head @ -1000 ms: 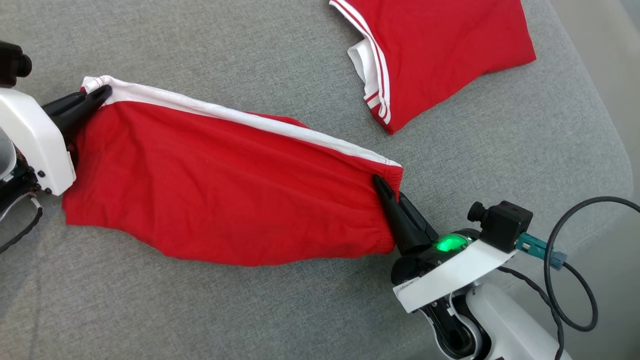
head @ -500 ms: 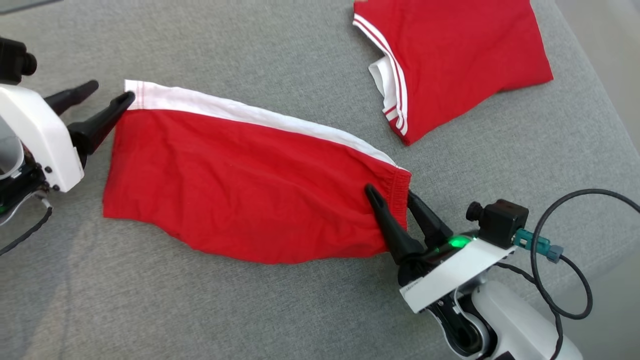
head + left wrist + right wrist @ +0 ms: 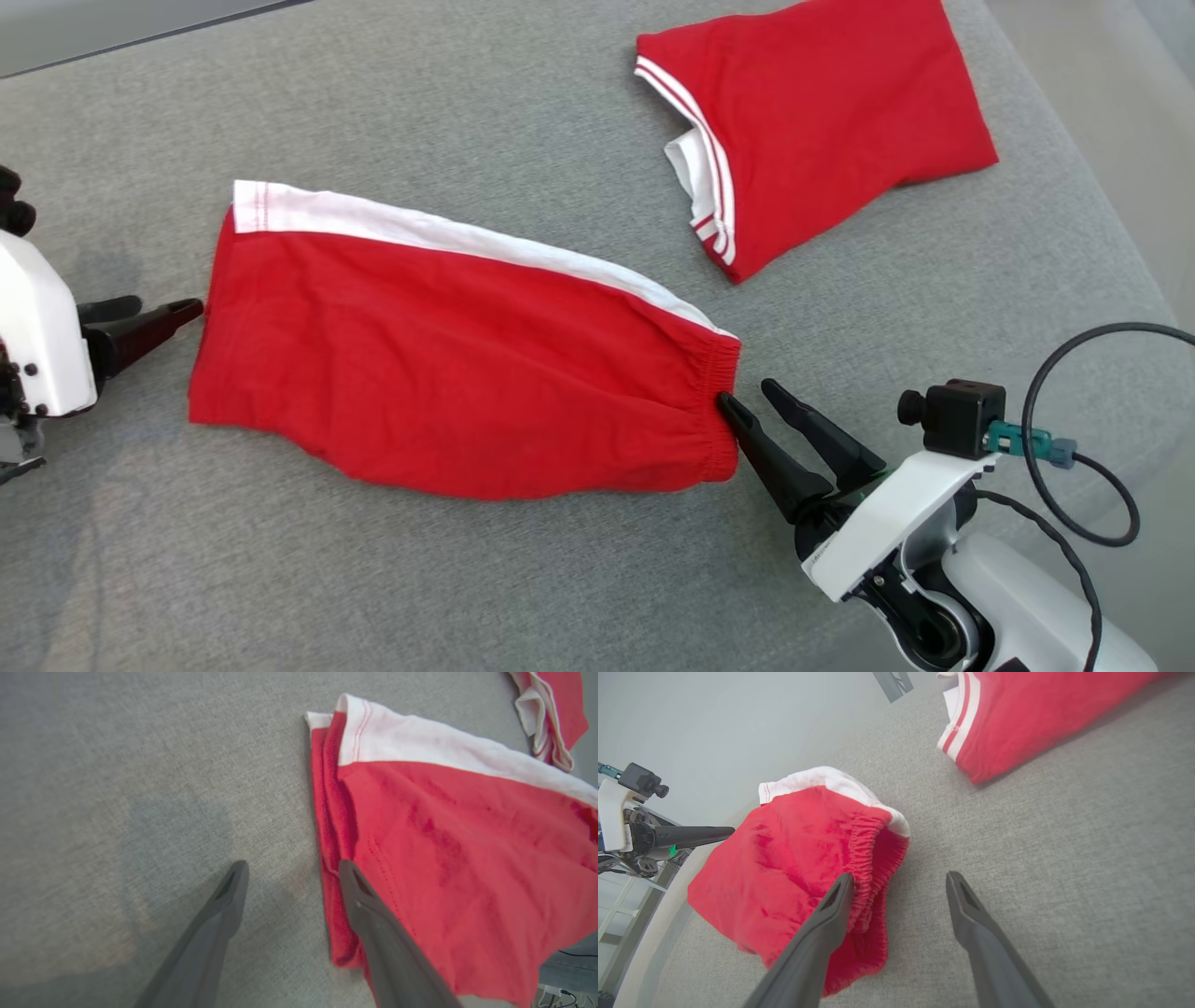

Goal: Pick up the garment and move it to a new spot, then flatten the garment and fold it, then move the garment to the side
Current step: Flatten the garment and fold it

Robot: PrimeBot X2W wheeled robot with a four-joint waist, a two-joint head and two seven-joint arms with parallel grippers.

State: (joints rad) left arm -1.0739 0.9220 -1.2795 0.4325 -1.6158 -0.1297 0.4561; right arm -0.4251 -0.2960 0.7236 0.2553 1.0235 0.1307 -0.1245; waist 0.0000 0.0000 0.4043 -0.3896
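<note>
Garment [image 3: 448, 373] released since earlier frame, laid flat | left tool [image 3: 168, 303] and right tool [image 3: 745, 393] spread wide, nothing held

Right gripper [image 3: 899, 877] at bottom edge, long dark fingers spread wide: one fingertip over gathered elastic waistband of red cotton shorts with white side stripe [image 3: 784, 868], other over bare grey woven fabric surface [image 3: 1064, 858]. Folded red garment with white-striped trim [image 3: 1041, 714] well apart, at top. Left gripper [image 3: 726, 832] at left, near far end of shorts.
</note>
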